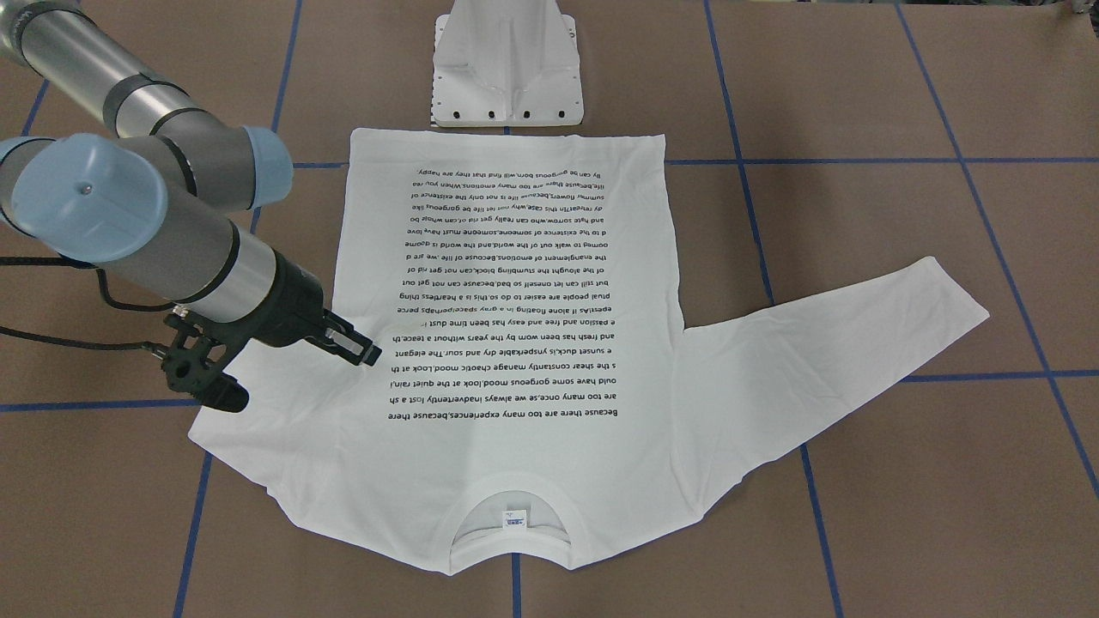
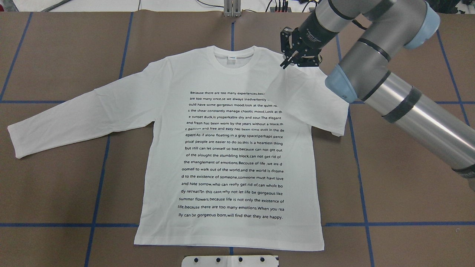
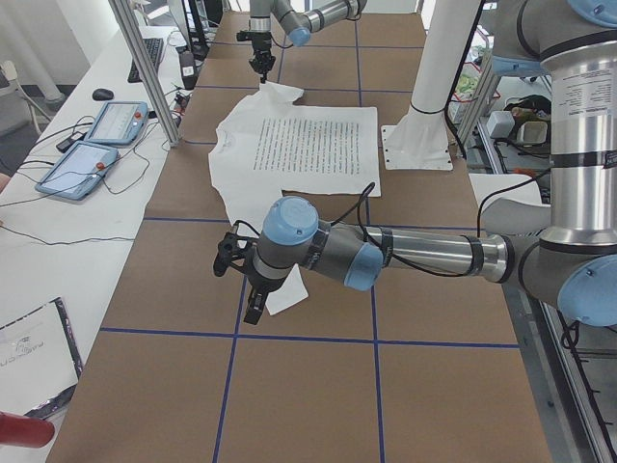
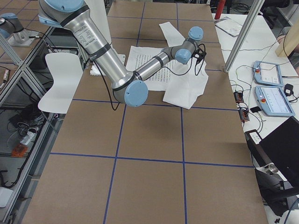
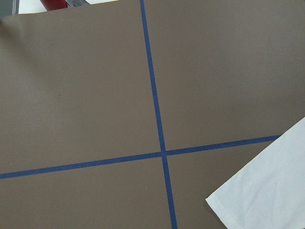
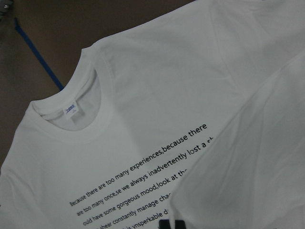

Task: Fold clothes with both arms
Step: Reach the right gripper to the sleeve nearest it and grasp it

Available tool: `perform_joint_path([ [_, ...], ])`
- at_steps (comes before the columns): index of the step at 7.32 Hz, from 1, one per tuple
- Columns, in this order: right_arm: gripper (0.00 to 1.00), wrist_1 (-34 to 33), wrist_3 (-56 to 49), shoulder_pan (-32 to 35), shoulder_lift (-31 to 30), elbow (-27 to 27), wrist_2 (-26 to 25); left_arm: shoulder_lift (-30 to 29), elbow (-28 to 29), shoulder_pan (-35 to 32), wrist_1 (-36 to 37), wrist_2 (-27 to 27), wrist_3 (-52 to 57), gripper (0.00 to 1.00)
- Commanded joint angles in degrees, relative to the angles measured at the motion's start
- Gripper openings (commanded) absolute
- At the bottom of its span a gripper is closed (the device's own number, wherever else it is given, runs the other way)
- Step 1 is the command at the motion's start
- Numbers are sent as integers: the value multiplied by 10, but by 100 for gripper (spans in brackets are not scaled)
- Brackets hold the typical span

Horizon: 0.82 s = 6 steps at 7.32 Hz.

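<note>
The white long-sleeved T-shirt lies flat, printed text up, with its collar at the far side; it also shows in the front view. Its right sleeve is folded inward over the right edge of the text. Its left sleeve lies stretched out. My right gripper hovers by the right shoulder, jaws together on the folded sleeve's end; it also shows in the front view. My left gripper hangs above the bare table; I cannot tell if it is open.
The white metal pedestal stands at the shirt's hem on the robot's side. Blue tape lines grid the brown table. Tablets and cables lie on a side bench beyond the collar side.
</note>
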Motion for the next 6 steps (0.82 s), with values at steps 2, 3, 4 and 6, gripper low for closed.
perform_joint_path([
  [2,0,1,56,-89,108,-33,-92,1,1,0,0,0,1,100],
  [3,0,2,56,-119,118,-38,-123,2,1,1,0,0,1,100],
  [4,0,2,56,-137,144,-64,-143,2,2,1,0,0,1,100],
  [6,0,56,57,-172,164,-107,-187,3,2,1,0,-1,1,100],
])
